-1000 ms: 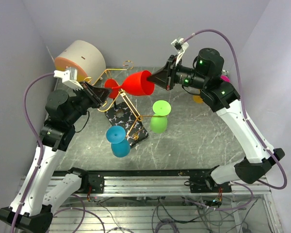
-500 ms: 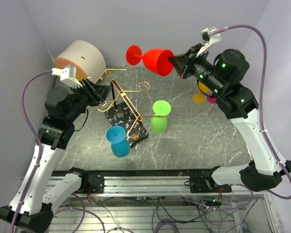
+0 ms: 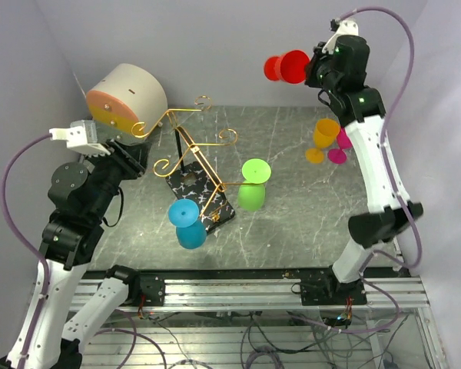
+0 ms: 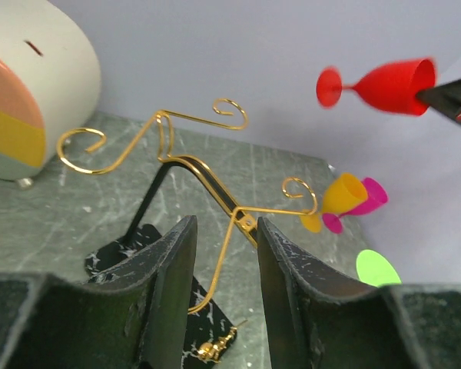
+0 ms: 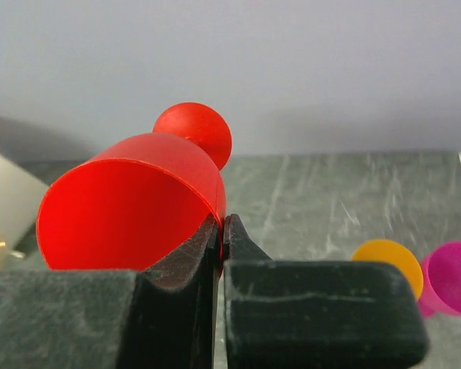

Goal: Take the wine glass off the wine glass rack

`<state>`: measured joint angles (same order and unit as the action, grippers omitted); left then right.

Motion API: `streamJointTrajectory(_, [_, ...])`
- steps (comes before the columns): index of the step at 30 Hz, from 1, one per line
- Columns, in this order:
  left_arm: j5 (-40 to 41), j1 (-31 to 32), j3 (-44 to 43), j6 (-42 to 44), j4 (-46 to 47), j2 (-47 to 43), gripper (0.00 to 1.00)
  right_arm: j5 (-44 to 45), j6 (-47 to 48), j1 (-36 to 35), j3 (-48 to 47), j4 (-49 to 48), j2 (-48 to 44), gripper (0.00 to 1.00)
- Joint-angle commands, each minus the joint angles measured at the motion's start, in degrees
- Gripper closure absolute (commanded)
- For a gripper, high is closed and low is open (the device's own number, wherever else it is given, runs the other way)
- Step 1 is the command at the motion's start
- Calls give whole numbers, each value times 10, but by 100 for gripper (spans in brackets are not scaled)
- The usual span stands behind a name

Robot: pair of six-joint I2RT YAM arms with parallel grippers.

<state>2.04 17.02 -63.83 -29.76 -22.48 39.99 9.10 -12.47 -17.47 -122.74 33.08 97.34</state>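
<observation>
Wine glass of red plastic (image 3: 288, 67), held sideways in the air, high up by the back wall and well apart from the thin gold wire rack with scroll-curled arms and a black white-veined base (image 3: 190, 150). The right gripper (image 3: 310, 69) is closed on the glass's rim, one finger inside the bowl and one outside (the right wrist view shows the pinch plainly).

The left gripper (image 3: 131, 157) is near the rack's left scroll, its jaws apart and holding nothing.

A lime green plastic glass (image 3: 252, 192) and a sky blue plastic glass (image 3: 188, 227) appear to hang foot-up from the rack's near arms. An orange plastic glass (image 3: 323, 134) and a magenta plastic glass (image 3: 342, 142) stand on the grey marbled table (image 3: 307, 215) at the far right. A round beige drum with an orange face (image 3: 127, 96) sits at the far left.

The removal itself looks done. What seems left is to set the red glass down, perhaps beside the two on the table.
</observation>
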Motion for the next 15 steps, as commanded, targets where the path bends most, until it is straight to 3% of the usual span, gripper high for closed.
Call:
streamJointTrajectory(1, [73, -2, 14, 44, -12, -21, 53, -51, -44, 61, -51, 100, 81, 100])
streamJointTrajectory(9, [115, -2, 70, 75, -5, -35, 53, -46, -48, 91, -116, 236, 188, 100])
streamJointTrajectory(15, [123, -2, 99, 73, 0, -42, 53, -38, -44, 103, -93, 260, 220, 100])
